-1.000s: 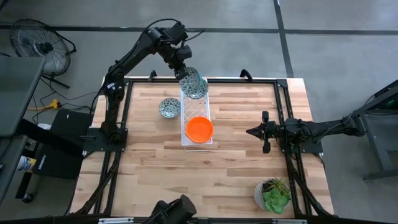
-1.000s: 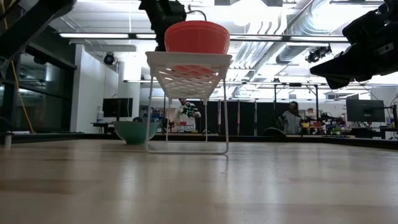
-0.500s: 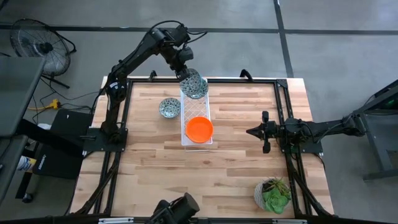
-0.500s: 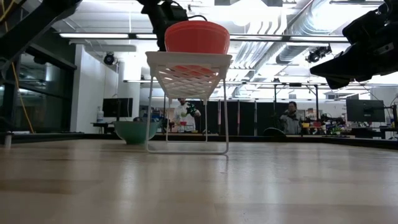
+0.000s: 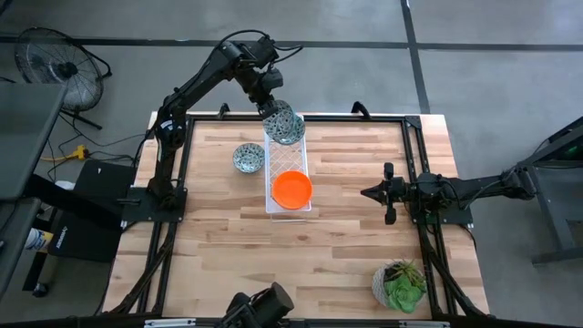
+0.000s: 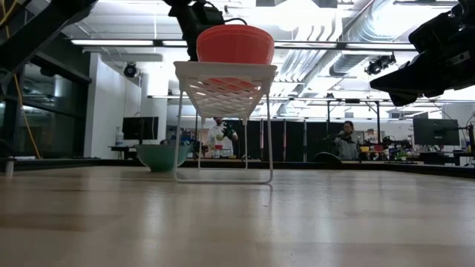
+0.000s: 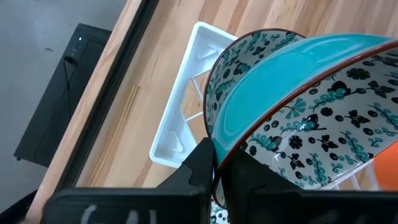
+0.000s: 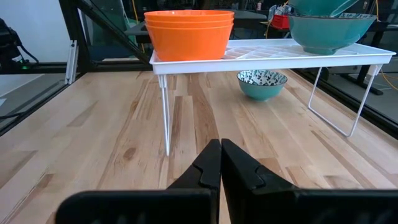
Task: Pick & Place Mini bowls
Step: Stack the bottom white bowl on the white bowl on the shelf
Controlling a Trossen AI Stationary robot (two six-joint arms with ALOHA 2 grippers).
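Left gripper (image 5: 273, 107) fingers pinch a tilted patterned bowl (image 5: 285, 125) over the tray's (image 5: 284, 164) far end; right gripper (image 5: 373, 192) waits, fingers closed.

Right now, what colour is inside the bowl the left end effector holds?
White, with a black-and-teal floral pattern, and teal outside; the held bowl shows best in the left wrist view.

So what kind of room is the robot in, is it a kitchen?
Not a kitchen; it looks like a robot lab or workshop. Bare pipes and ducts run under the ceiling, desks with monitors stand behind, and the wooden table sits in a metal frame on a concrete floor.
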